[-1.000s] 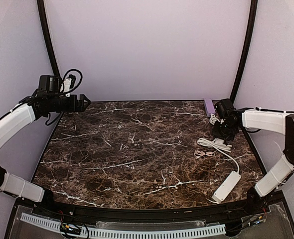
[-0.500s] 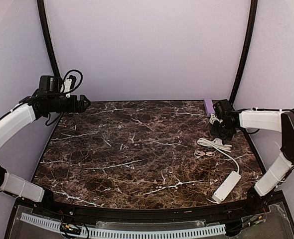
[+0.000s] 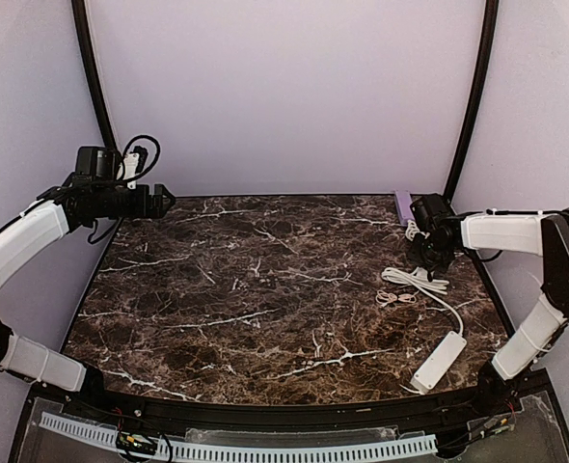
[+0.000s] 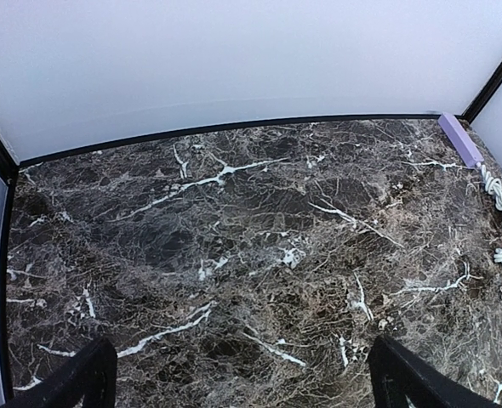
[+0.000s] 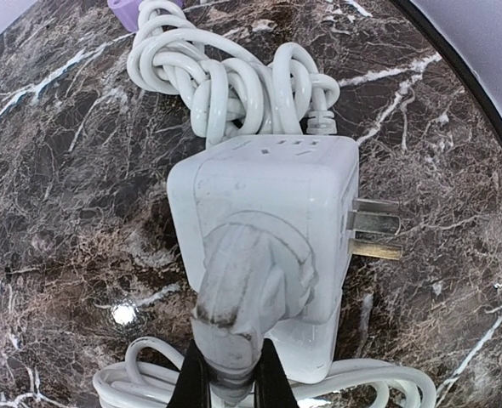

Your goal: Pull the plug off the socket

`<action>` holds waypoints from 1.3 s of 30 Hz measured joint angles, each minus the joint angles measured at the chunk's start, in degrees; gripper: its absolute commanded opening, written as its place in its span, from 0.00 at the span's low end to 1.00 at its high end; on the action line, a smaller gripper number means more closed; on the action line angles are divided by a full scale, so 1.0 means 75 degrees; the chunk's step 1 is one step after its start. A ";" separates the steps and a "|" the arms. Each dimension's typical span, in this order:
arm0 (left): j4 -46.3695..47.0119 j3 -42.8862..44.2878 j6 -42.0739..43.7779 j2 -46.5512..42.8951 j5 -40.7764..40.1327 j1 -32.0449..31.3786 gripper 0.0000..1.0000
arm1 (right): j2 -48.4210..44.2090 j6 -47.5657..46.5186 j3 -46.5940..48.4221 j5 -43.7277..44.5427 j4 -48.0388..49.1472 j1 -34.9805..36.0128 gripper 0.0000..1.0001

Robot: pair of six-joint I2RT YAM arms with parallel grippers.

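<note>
Now the right gripper (image 5: 227,388) is clamped tight on the plug (image 5: 249,285), which sits seated in the socket (image 5: 268,183) just ahead of its fingertips. The next move, likely, is a straight pull back, and the unheld socket may drag along. The left gripper (image 4: 247,378) gapes wide, empty.

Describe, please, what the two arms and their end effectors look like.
The left arm and right arm have white shell links and black joints. A black cable loops by the left wrist. The left end effector and right end effector are black.
</note>
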 measured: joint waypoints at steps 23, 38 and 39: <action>-0.0015 0.0000 0.0023 0.0000 -0.0026 0.0000 0.99 | -0.0708 -0.0478 -0.0868 -0.0032 0.0638 0.0254 0.00; -0.0023 0.0000 0.0023 0.0000 -0.0020 0.0000 0.99 | -0.0874 -0.0259 -0.1003 0.0017 0.0697 0.1466 0.00; -0.0023 0.0000 0.0023 0.0000 -0.0020 -0.0003 0.99 | -0.0796 -0.0262 -0.0944 0.0020 0.0699 0.1580 0.00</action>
